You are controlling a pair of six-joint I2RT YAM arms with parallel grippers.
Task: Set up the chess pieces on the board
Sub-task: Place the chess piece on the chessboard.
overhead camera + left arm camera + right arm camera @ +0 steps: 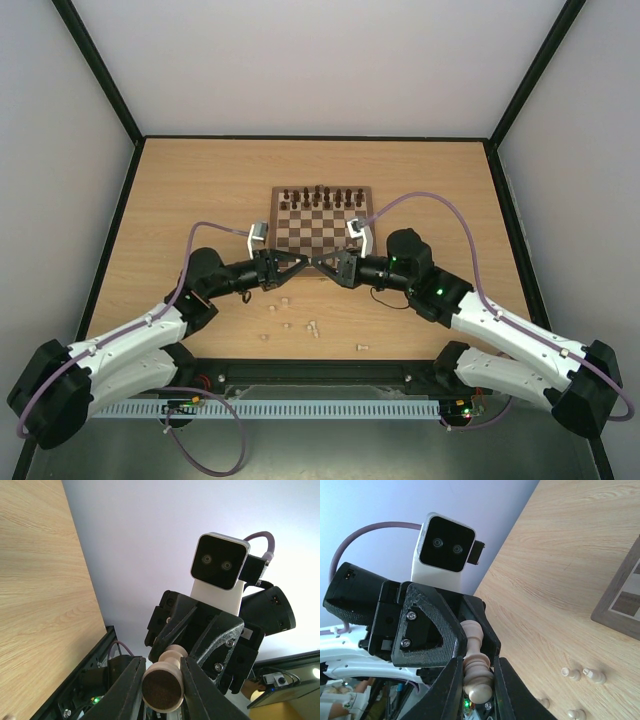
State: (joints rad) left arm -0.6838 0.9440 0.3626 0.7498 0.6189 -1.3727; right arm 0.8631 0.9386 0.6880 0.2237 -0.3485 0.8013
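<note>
Camera layout: one fixed overhead view, two wrist views facing each other at close range.

The top external view looks down and forward from above and behind the arm bases, far enough back to take in the whole pale wood-grain surface (180,200) and the square brown-and-cream checkered wooden board (322,222). The left wrist view, rolled sideways, looks along the left tool (162,667) at the right tool (175,647). The right wrist view looks back along the right tool (476,667) at the left tool (474,630). Both wrist views share, very near, the pale turned-wood chess piece (161,690) and a strip of surface.
</note>
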